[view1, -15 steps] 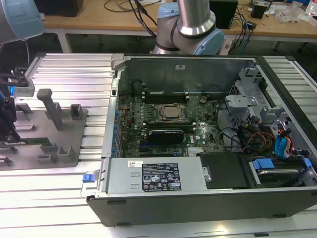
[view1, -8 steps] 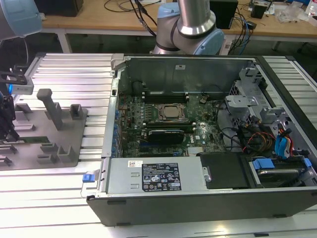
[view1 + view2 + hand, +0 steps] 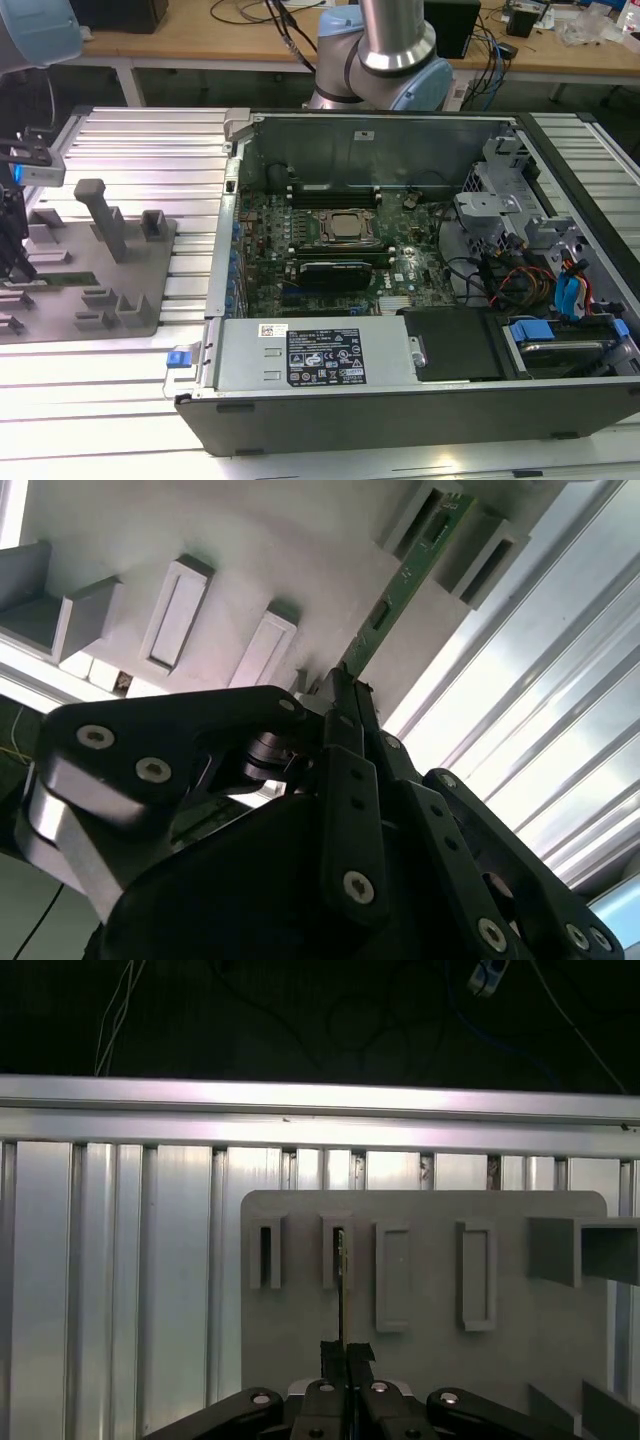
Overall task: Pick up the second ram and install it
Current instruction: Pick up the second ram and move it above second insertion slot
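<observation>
— What lay under it all?
— A ribbed aluminium table (image 3: 130, 150). On it stood an open case (image 3: 400, 400), boxy, with dark metal walls.

— And beside the case?
— Toward the exterior view's left was a flat, matte grey tray (image 3: 157, 268) with rectangular slots and raised blocks.

— The gripper?
— The gripper (image 3: 338, 690) was black, made of bolted links. Its jaws were pinched narrow on the ram (image 3: 415, 565), a thin green stick standing on edge with its far end above a tray slot.

Ram (image 3: 415, 565) in gripper above tray (image 3: 150, 265) slot (the exterior view's left of PC (image 3: 400, 390)).
</observation>
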Action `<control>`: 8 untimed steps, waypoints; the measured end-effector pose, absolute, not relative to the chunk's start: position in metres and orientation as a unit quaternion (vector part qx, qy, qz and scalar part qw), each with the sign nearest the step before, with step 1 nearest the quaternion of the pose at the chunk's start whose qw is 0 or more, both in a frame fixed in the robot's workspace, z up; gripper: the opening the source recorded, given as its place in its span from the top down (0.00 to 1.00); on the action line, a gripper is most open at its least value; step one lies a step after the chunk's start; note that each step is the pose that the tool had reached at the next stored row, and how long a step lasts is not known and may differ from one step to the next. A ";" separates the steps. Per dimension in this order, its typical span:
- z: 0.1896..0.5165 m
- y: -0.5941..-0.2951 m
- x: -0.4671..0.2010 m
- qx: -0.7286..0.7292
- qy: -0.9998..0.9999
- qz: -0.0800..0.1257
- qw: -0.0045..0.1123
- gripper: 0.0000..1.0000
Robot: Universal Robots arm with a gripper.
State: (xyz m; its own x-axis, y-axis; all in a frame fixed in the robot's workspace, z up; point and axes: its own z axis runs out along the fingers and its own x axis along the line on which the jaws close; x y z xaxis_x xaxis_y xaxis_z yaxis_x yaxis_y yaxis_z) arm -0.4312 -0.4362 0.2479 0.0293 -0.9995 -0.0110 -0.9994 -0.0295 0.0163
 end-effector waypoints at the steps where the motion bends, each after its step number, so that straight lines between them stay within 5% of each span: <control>1: 0.248 -0.436 -0.431 0.717 -0.697 -0.010 0.002 0.91; 8: 0.253 -0.436 -0.431 0.717 -0.697 -0.010 0.001 0.91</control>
